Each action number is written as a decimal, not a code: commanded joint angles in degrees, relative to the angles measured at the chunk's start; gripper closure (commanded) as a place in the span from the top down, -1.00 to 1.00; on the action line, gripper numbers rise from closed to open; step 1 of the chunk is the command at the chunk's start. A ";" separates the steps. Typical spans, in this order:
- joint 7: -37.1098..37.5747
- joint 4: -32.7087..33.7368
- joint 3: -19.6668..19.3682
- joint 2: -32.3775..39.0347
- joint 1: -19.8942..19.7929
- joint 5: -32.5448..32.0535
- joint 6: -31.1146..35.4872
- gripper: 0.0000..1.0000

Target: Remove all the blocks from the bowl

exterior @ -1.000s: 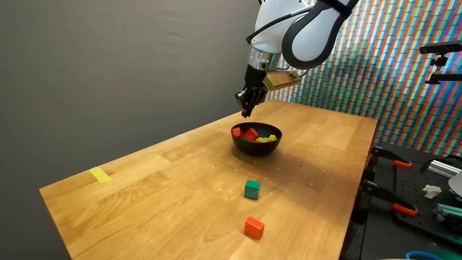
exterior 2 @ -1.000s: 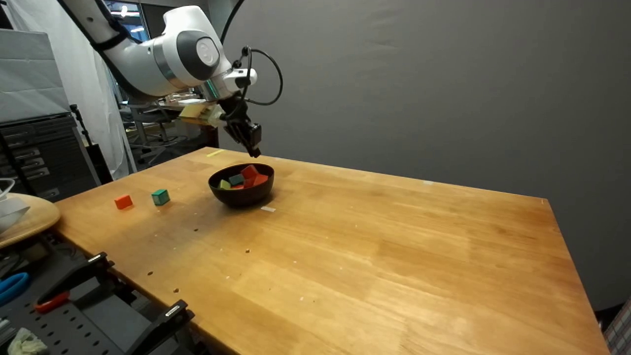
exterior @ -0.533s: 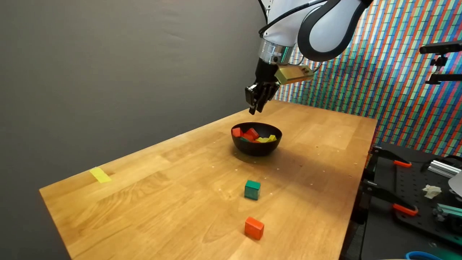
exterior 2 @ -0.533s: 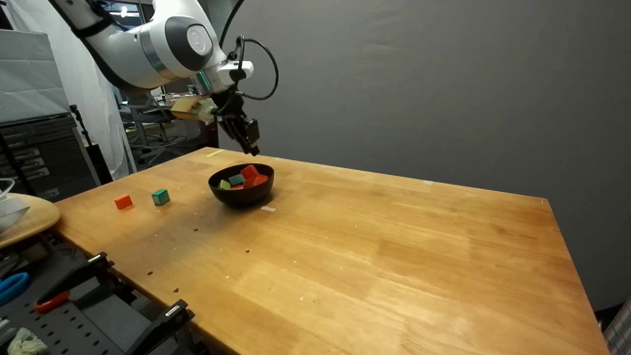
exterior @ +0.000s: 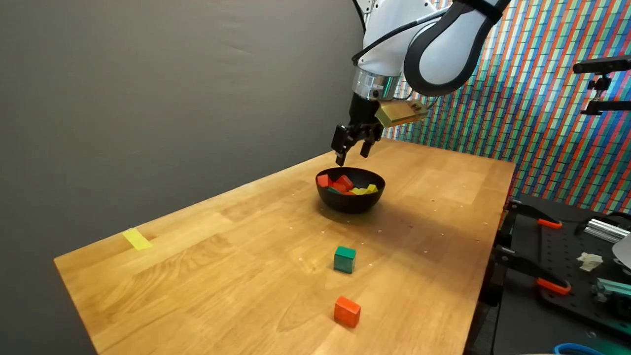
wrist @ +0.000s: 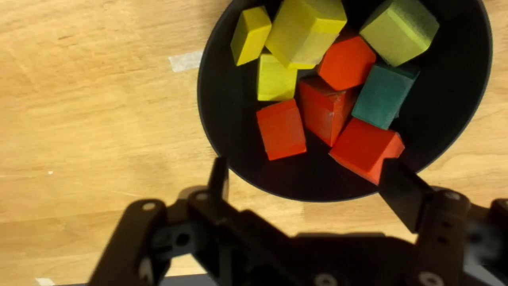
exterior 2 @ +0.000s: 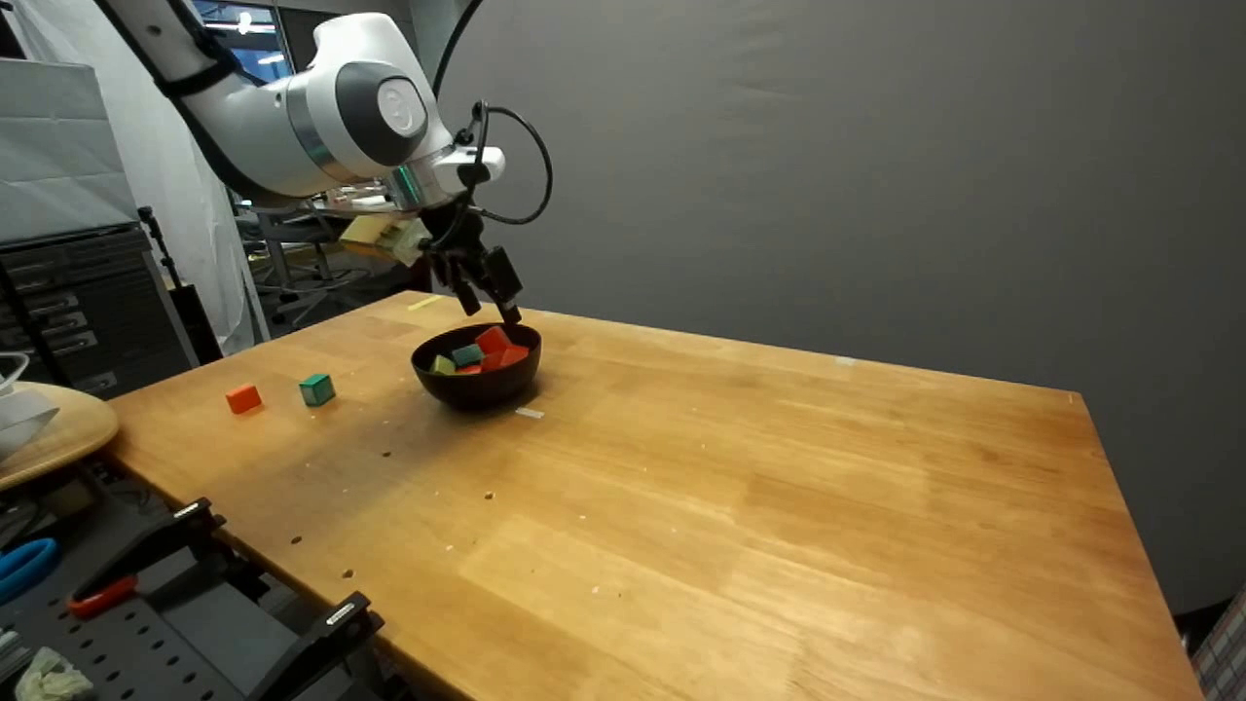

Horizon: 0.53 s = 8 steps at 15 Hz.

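Note:
The black bowl (exterior: 349,203) stands on the table in both exterior views. The wrist view looks down into it: several red blocks (wrist: 282,135), several yellow blocks (wrist: 276,81) and a green block (wrist: 384,97) lie jumbled inside. Outside the bowl, a green block (exterior: 344,260) and an orange block (exterior: 347,311) rest on the tabletop. My gripper (wrist: 305,161) hangs just above the bowl's rim, its fingers (wrist: 401,190) wide apart with nothing between them. From the wrist camera, one fingertip overlaps the corner of a red block (wrist: 365,147); contact cannot be told.
A yellow tape strip (exterior: 137,238) marks the table near the wall side, and a pale tape piece (wrist: 185,62) sits beside the bowl. Clamps (exterior: 535,271) and a black perforated board (exterior: 547,246) lie past one table edge. A grey wall (exterior: 172,108) runs along another.
The gripper's fingers have gone from shut to spread apart. The arm first shifted and rose slightly, then came down closer to the bowl. Bowl and blocks look the same.

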 commanded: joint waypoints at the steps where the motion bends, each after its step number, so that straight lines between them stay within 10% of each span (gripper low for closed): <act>1: -2.45 2.68 3.29 3.82 -3.86 3.67 1.63 0.59; 5: -4.46 5.27 4.63 7.38 -5.55 7.26 1.74 -0.05; 8: -5.72 7.97 4.43 10.21 -5.83 9.16 1.51 0.71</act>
